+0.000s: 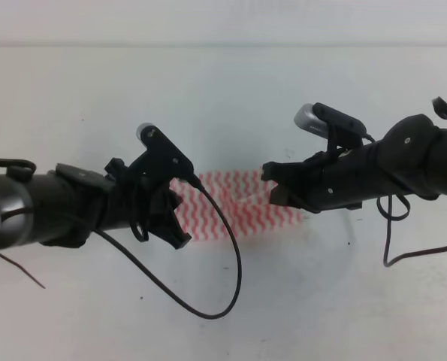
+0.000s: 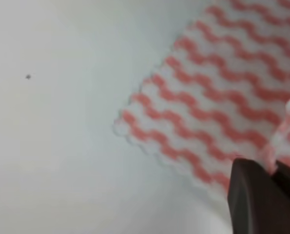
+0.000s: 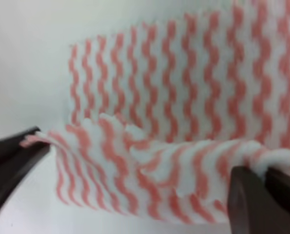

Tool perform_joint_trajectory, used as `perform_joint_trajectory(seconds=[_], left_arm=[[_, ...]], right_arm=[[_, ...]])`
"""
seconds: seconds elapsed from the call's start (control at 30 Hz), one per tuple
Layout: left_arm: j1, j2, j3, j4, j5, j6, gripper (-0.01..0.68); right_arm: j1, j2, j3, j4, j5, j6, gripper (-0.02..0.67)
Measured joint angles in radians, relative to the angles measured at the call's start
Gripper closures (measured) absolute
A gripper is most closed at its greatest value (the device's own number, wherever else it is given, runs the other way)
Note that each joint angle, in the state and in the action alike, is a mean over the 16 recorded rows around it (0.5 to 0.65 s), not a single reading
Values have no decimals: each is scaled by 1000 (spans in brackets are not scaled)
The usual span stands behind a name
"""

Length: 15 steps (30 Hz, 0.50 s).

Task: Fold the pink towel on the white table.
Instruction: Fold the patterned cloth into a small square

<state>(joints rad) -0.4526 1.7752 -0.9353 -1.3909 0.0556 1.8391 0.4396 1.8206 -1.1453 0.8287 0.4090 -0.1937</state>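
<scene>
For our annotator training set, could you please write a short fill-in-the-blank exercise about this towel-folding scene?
1. The pink towel lies on the ____ table.
2. In the right wrist view, a lifted towel edge is pinched by ____ dark grippers.
3. The towel's stripes are pink on a ____ ground.
4. In the high view, the towel lies ____ the left gripper and right gripper.

Missing words: white; two; white; between

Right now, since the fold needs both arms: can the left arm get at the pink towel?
Likely yes: the left claw sits at the pink towel's edge, apparently pinching cloth; nothing blocks it.
</scene>
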Motion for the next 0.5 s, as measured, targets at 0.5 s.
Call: perform_joint_trajectory(seconds=[0.5], left_arm=[[0,52,-38,-18,-23,1,674]], right_arm=[[-33,35,-35,0,12,0,663]])
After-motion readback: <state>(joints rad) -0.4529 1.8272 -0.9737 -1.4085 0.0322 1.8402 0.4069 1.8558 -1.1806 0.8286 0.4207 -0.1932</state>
